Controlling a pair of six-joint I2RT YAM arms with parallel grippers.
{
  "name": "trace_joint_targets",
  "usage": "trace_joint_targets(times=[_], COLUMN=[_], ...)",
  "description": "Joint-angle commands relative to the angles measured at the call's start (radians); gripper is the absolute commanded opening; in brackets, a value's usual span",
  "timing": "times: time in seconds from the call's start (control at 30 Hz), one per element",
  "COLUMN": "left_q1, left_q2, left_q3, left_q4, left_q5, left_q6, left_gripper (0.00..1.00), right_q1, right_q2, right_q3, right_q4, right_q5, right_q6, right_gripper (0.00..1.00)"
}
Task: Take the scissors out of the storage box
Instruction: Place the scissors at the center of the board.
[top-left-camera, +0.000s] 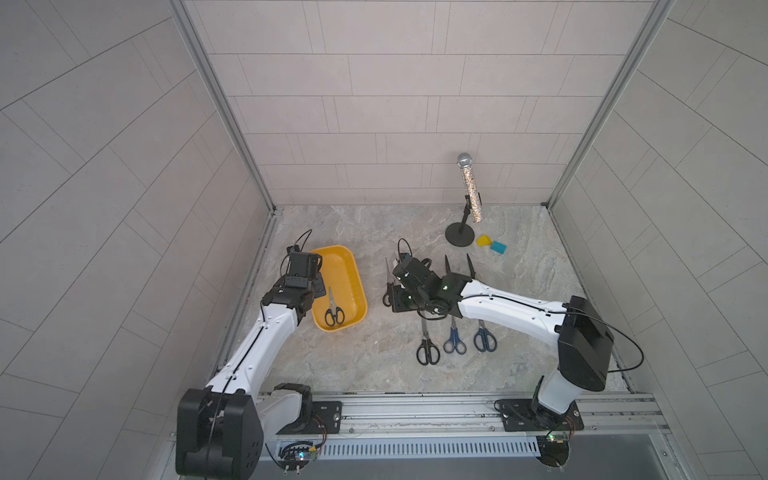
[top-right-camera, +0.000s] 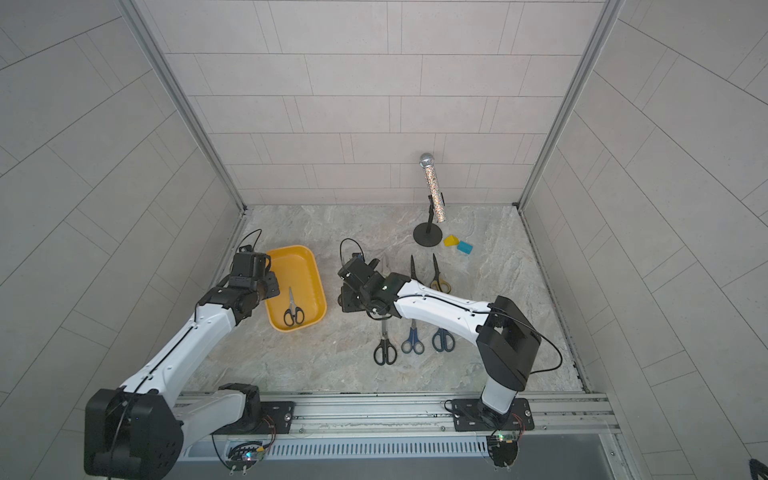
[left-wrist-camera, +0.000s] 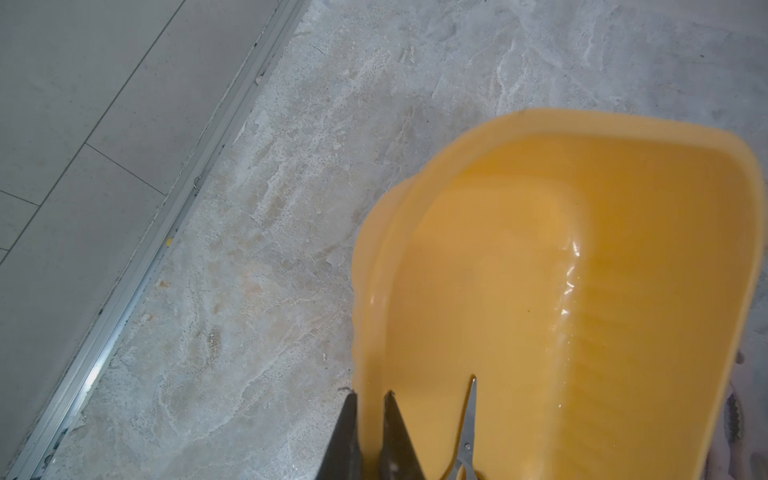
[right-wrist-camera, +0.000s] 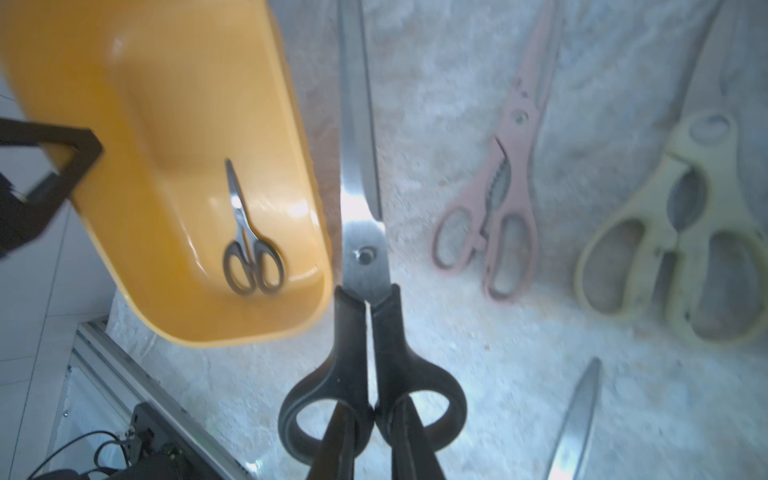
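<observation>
Closest to lens: right gripper (right-wrist-camera: 372, 403), with the handle loops of the large black-handled scissors (right-wrist-camera: 365, 253) around its fingers.
Storage box: the yellow storage box (top-left-camera: 338, 266) sits toward 9 o'clock on the table (top-left-camera: 374, 370), its long axis running roughly 12 to 6.
In the box: one small black-handled pair (top-left-camera: 333, 311) lies flat on the floor at the 6 o'clock end, tips toward 12.
Held pair's place: outside the box, just off its 3 o'clock wall, tips toward 12. I cannot tell whether it rests on the table or hangs above it.
Neighbours: pink shears (right-wrist-camera: 498, 199) and cream shears (right-wrist-camera: 673, 232) lie on the table on its 3 o'clock side.
Risk one: the pinch is at the handles only, so the long blades could swing and strike the box wall or land across the pink shears.
Risk two: the thin wall is pinched at one spot, so a pull there could tip the box and send the small pair sliding.
Risk three: the small pair lies flat near the end wall, so fingers may scrape plastic instead of getting under it.
Right gripper: nearly closed, one finger through each loop, squeezing the inner handle bars together.
Left gripper (left-wrist-camera: 370, 395): nearly closed, its fingers astride the box's 9 o'clock wall, one inside and one outside, clamping it.
</observation>
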Motion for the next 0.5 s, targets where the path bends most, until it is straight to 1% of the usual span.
trace_joint_targets(times=[0.0,0.13,0.27,0.4,0.47], left_q1=[0.002,0.002,0.001,0.001,0.001], left_q2=[-0.033,-0.037,-0.043,-0.052,-0.055], left_q3=[-0.010,-0.012,-0.022,-0.036,-0.040], left_q4=[0.002,0.006,0.021,0.043,0.049], left_q5=[-0.026,-0.027,-0.036,-0.042,-0.046], left_q6=[0.001,0.001,0.007,0.014,0.014], left_gripper=[0.00,0.00,0.00,0.00,0.00], right_q1=[0.031,0.075,0.125,0.155,0.172], right_q2=[-0.061,-0.075,-0.059,0.016,0.056], right_q3=[-0.072,-0.120,-0.169,-0.172,-0.158], right_q4=[-0.077,-0.109,-0.070,-0.013,-0.006], right_q5=[0.017,0.009,0.004,-0.066,-0.081], right_q6=[0.114,0.175,0.245,0.300,0.317], right_gripper=[0.00,0.00,0.00,0.00,0.00])
